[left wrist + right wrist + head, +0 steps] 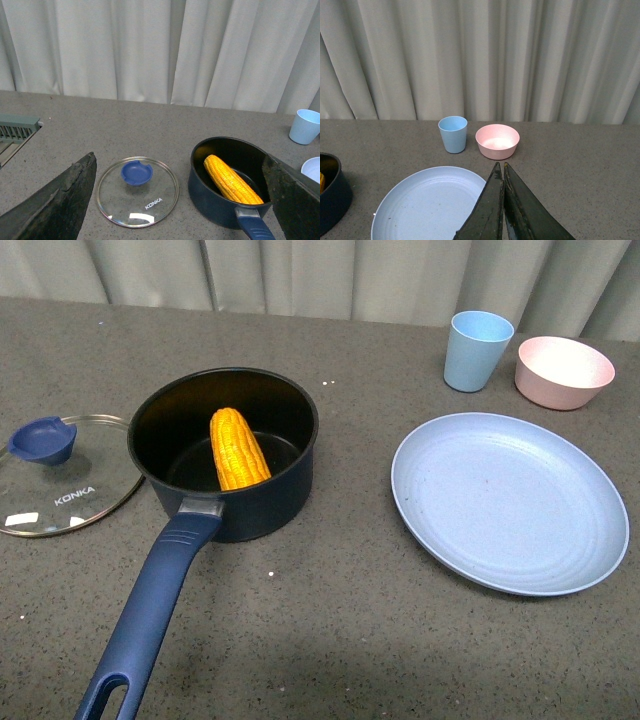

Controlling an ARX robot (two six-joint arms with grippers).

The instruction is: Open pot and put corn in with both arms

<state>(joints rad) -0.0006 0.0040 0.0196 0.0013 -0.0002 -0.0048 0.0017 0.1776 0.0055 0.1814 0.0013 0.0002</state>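
A staged test bench rather than a home kitchen: a grey speckled tabletop [330, 620] backed at 12 o'clock by a plain pale curtain [480, 55], holding only assorted kitchenware: plate [510, 502], cup [477, 350], bowl [564, 371].

Clear glossy glass lid [62, 480], matt dark pot [225, 450] and speckled, rough-looking grey table [340, 620].

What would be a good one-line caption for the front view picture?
Corn rests inside the open pot, its glass lid set beside it on the table, next to an empty blue plate.
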